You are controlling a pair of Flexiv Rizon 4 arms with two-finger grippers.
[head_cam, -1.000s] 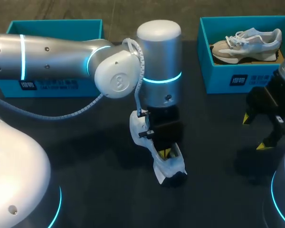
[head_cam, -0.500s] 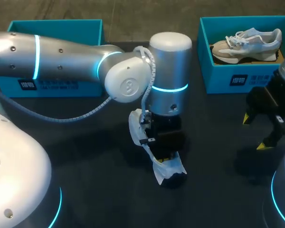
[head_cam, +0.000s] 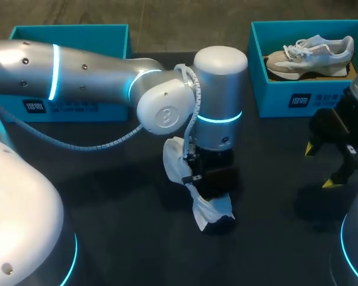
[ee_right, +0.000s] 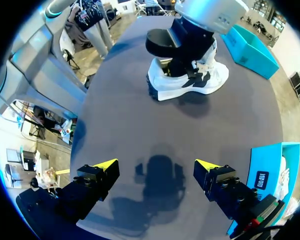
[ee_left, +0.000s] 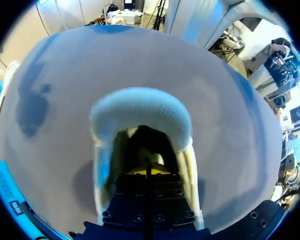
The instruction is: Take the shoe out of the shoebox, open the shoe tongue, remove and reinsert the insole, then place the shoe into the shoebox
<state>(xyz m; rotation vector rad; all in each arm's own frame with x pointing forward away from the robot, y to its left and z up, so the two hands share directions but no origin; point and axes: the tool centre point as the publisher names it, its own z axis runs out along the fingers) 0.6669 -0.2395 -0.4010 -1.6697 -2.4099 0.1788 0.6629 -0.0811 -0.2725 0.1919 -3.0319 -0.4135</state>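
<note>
A white shoe (head_cam: 210, 213) lies on the dark table near its middle. My left gripper (head_cam: 213, 192) comes straight down into the shoe's opening. In the left wrist view the fingers of the left gripper (ee_left: 147, 171) are shut together inside the shoe (ee_left: 140, 112), behind its padded white edge. Whether they pinch anything thin in there is hidden. My right gripper (head_cam: 319, 167) hangs open above the table at the right, holding nothing. From the right wrist view the right gripper (ee_right: 155, 167) faces the shoe (ee_right: 190, 82) from some way off.
A teal shoebox (head_cam: 274, 98) at the back right holds a second, grey-white shoe (head_cam: 310, 52). Another teal box (head_cam: 71, 33) stands at the back left, partly behind my left arm. Bare dark table lies between the two grippers.
My left arm's wrist has shifted a little to the right over the shoe, still down in its opening. The shoe has barely moved. The right arm has kept still.
</note>
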